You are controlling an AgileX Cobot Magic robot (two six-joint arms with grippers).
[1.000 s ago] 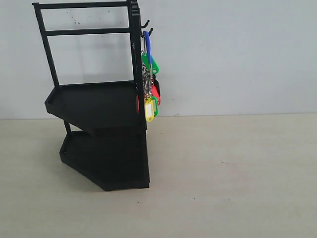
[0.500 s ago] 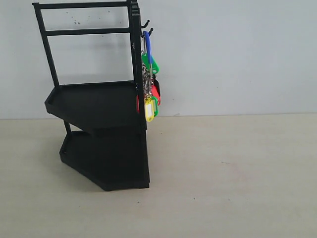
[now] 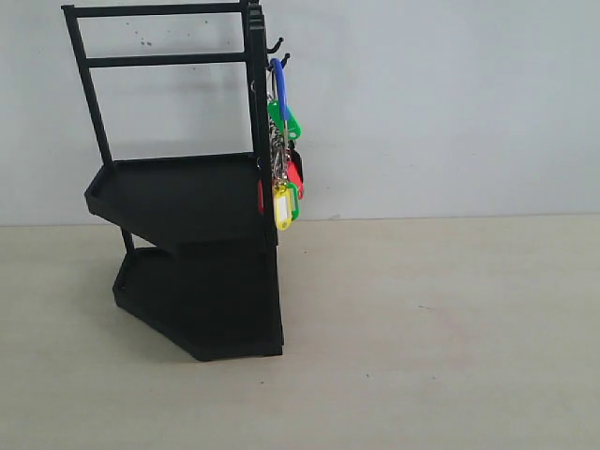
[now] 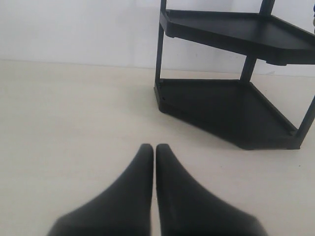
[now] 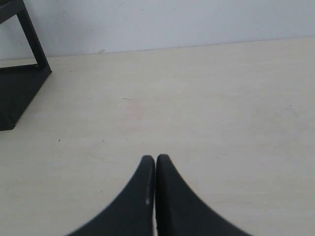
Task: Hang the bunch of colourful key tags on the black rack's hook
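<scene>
Exterior view shows the pale table (image 3: 450,328) with the black rack (image 3: 202,309) standing on it and neither claw in frame. The rack's lower tray lies ahead of the left claw (image 4: 155,150), well apart from it. Only a corner of the rack base shows ahead of the right claw (image 5: 155,160), off to one side. Both claws have their fingers pressed together on nothing.

The colourful key tag bunch (image 3: 284,169) hangs against the rack's upright post, far from both claws. Its blue loop (image 3: 278,84) is over a hook (image 3: 283,60) at the top corner, so the task looks done.

The bunch is probably light and loose. The smooth plastic tags would likely swing and slip, so the loop is the best place to grip.
</scene>
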